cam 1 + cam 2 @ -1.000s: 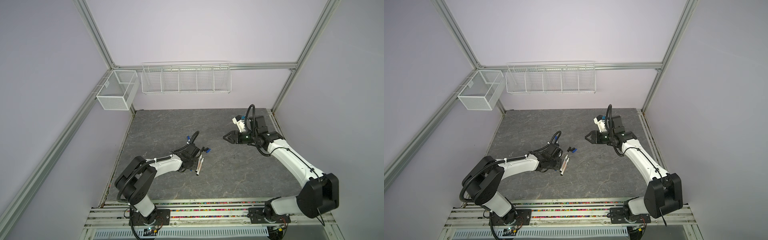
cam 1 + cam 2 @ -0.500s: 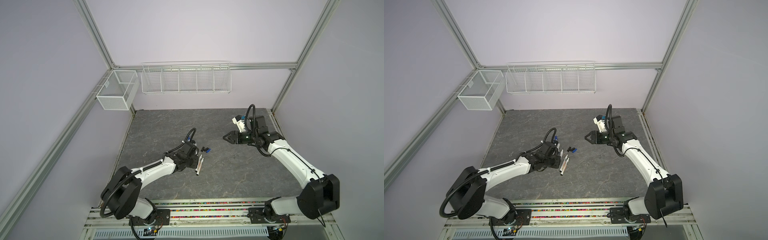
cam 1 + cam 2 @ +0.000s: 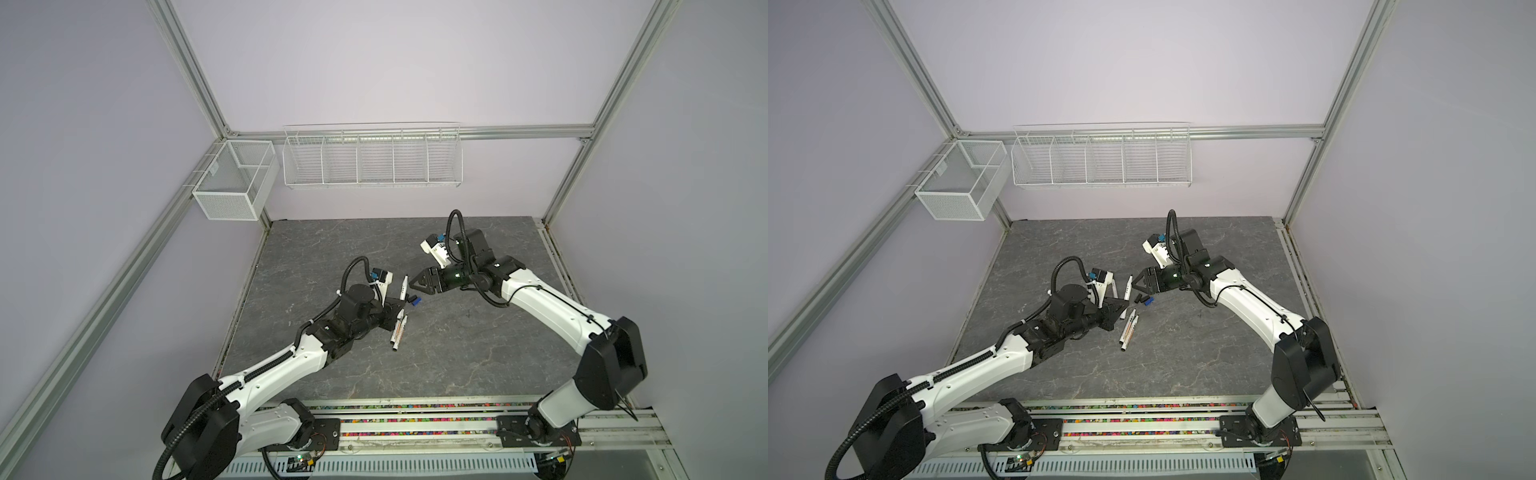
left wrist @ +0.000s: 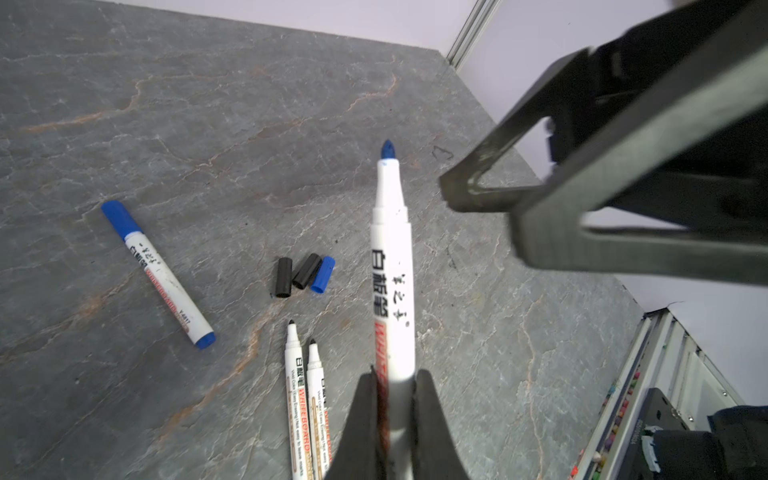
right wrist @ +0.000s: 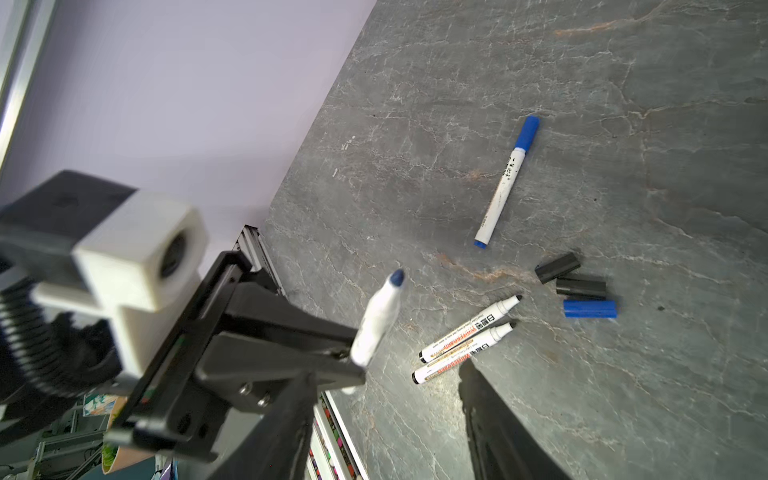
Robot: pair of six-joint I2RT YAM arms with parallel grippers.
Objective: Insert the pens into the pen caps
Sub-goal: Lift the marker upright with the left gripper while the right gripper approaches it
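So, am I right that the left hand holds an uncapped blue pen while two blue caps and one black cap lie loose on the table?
Not quite: the left wrist view shows two black caps and one blue cap loose on the table. The left hand does hold an uncapped blue pen.

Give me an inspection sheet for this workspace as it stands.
Surface: grey stone-pattern tabletop, no spills seen.
Job's things: blue-tipped pen uncapped, lifted off the table; capped blue pen lying apart; two black-tipped pens uncapped, side by side; two black caps and one blue cap loose, clustered.
Clutter: nothing seen.
Grippers: left gripper shut on the blue-tipped pen; right gripper open, holding nothing, near the caps.
Cables: black cable loop over each wrist, clear of the pens.
Surroundings: wire rack and mesh box on the frame; lilac walls.
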